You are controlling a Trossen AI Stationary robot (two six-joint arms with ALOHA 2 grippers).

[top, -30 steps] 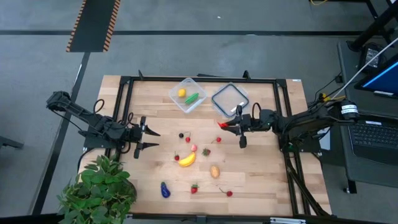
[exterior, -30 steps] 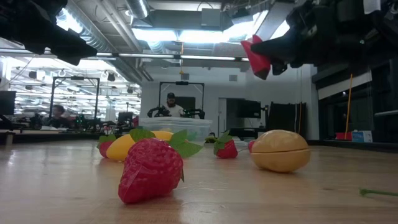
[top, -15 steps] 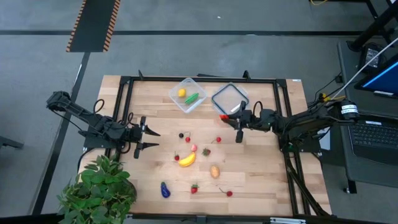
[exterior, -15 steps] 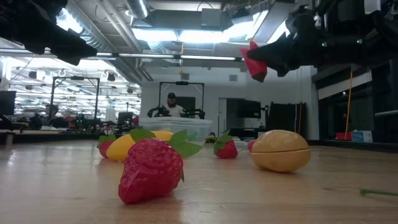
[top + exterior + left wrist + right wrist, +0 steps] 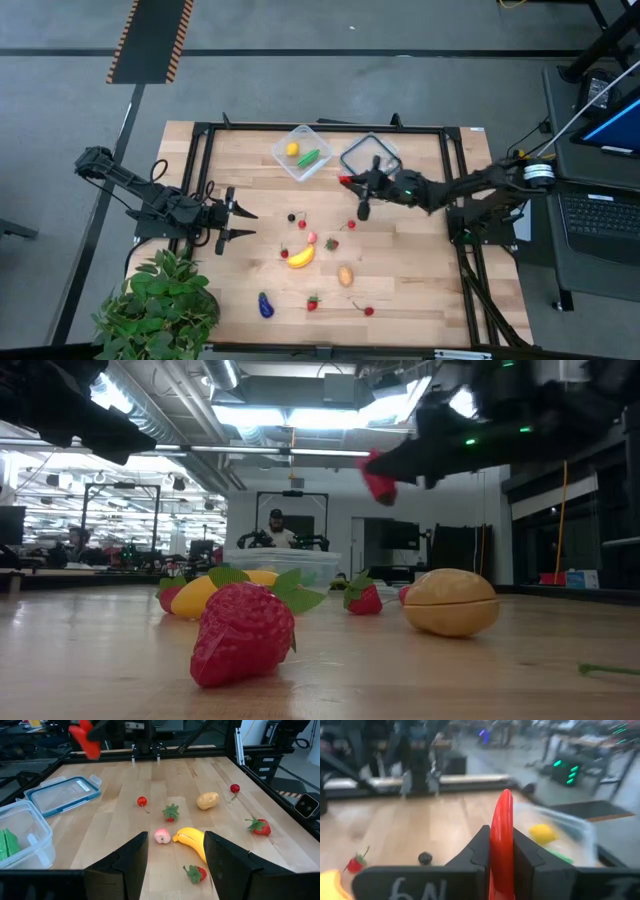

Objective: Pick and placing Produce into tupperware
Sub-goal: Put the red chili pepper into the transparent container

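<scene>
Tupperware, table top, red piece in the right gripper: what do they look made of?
Tupperware: clear, glossy plastic by the look; the yellow and green pieces show through its walls.
Table top: pale wood, probably butcher block; grain strips show.
Red piece, clamped in the right gripper: smooth, shiny, likely moulded plastic.

Red produce (image 5: pixel 502 840) is clamped, lower end hidden between fingers; tupperware (image 5: pixel 559 836) is blurred; its green content is unidentifiable.

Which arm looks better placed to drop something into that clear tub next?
The right. Its pincer already grips a red piece and hangs just beside the tub; the left pincer is open, empty and farther off.
</scene>
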